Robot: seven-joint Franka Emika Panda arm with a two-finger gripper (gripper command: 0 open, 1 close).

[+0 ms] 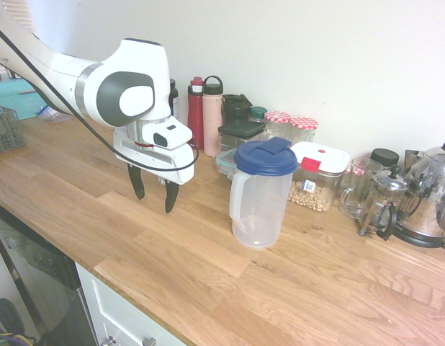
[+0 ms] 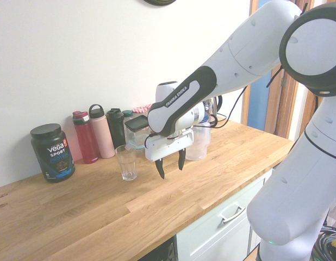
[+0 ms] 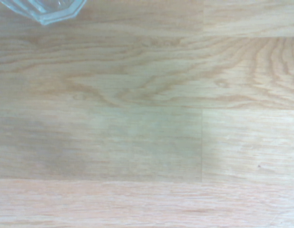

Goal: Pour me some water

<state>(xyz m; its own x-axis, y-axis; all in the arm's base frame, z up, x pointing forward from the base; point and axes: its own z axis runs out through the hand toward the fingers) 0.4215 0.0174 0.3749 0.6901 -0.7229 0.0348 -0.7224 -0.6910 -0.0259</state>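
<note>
So the wrist cam is basically all desk (image 3: 147, 137) here, light wood planks with wavy grain, and you can make out the seams between boards plus one short joint where two plank ends meet. The only other thing in the shot is a bit of a clear glass (image 3: 44, 9) poking in at one corner, faceted rim or base, cut off by the edge so can't tell which part it is. There's a slightly darker, shadowy patch on the wood, and it's all a bit soft-focus.
</note>
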